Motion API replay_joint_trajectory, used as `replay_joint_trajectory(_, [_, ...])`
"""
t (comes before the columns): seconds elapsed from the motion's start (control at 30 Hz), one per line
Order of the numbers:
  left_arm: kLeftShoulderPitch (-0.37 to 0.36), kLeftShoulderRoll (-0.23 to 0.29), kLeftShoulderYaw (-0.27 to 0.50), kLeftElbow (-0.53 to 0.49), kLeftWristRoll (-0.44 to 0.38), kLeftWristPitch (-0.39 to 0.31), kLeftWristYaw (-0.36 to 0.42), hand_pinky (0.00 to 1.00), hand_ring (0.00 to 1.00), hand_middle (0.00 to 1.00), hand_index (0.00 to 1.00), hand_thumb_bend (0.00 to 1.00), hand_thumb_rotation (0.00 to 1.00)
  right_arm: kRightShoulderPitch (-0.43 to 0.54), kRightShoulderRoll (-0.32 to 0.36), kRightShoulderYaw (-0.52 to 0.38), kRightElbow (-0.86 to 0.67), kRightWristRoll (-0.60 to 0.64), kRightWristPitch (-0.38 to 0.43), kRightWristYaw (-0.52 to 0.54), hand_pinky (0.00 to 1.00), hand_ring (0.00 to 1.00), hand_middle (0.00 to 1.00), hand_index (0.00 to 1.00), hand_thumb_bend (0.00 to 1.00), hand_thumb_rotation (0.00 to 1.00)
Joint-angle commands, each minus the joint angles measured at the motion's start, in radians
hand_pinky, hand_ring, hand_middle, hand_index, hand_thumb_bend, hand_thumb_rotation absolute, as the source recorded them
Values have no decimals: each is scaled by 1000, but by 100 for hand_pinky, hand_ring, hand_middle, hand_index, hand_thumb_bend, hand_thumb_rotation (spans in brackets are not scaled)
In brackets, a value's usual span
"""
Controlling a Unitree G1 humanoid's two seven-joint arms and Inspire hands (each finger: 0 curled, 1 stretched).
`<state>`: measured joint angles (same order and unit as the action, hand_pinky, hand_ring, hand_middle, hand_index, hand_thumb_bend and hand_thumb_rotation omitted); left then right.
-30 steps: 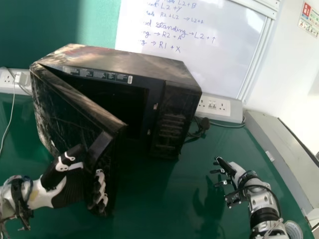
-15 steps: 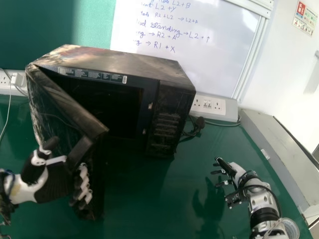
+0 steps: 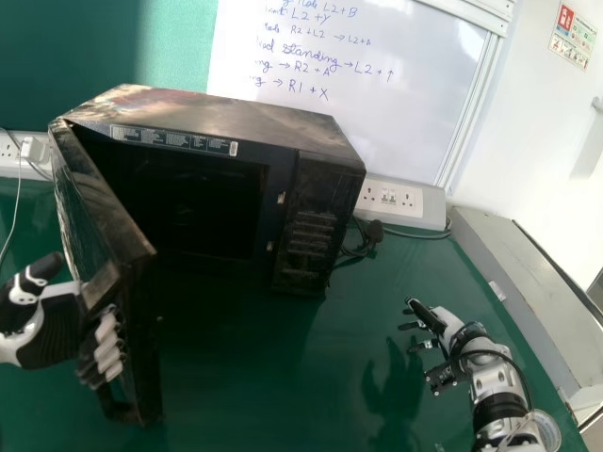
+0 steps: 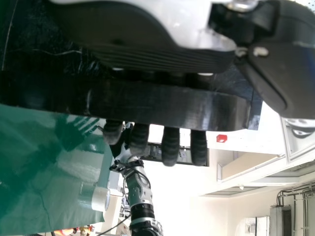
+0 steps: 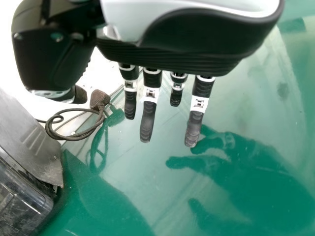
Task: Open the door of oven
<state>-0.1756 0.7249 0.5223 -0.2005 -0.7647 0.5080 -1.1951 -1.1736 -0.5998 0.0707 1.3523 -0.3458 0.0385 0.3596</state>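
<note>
While open, oven door [image 3: 141, 320] with left hand [image 3: 52, 330] round its handle [image 4: 162, 104].

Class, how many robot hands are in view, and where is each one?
2. The left hand has its fingers hooked behind the handle of the open oven door; the right hand is over the green table, right of the oven.

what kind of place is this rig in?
Probably a robotics lab or test room. There's a whiteboard with handwritten notes behind the work area, a socket strip along the back of the green table, and a worn-looking oven set up as the test piece.
</note>
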Motion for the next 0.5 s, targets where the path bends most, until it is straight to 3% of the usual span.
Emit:
replay_joint_trajectory(0.0, [-29,30,83,26,-27,-62,27,0,3,8,47,51,4,8,-7,-11,9,10,11,8,92,73,71,89,53,60])
replay_joint_trajectory(0.07, [-23,31,89,36,-14,-88,19,0,4,8,47,51,4,8,-9,-2,10,1,7,10,90,74,70,90,57,64])
replay_joint_trajectory(0.2, [-8,40,132,78,-75,-13,40,2,5,10,47,50,4,13,-11,-7,9,6,-3,16,99,76,68,89,59,64])
replay_joint_trajectory(0.27, [-11,54,152,101,-68,-28,41,2,6,10,47,51,4,16,-12,-2,9,1,-11,12,96,74,68,88,63,63])
replay_joint_trajectory(0.37, [-41,58,186,187,-67,-85,15,1,6,11,47,51,4,17,-9,-24,10,21,2,12,96,73,66,89,67,61])
replay_joint_trajectory(0.47, [-64,87,215,304,-95,-40,21,3,7,12,47,51,5,16,-8,-22,9,20,4,16,91,70,66,90,65,57])
